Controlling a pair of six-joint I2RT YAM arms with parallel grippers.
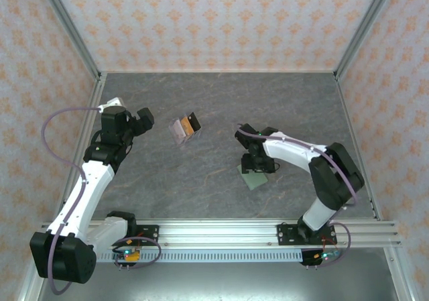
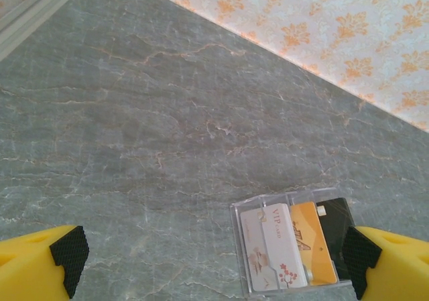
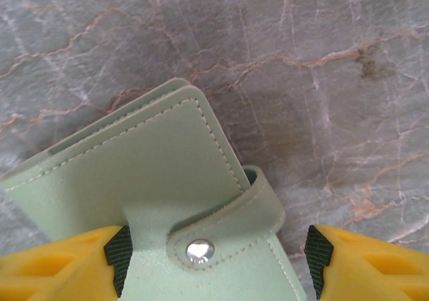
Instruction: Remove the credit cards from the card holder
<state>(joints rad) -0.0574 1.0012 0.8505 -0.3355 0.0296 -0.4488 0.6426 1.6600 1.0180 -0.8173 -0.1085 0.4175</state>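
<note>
Right wrist: right tool (image 3: 218, 264) straddles closed card holder (image 3: 147, 160); card bundle (image 1: 184, 128) apart.

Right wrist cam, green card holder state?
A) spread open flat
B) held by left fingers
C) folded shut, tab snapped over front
C: the card holder is folded, its tab wrapped round the edge with the snap down on the front panel.

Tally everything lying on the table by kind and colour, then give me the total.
Green card holder: 1
Clear plastic sleeve: 1
White card: 2
Orange card: 1
Black card: 1
Total: 6
</note>
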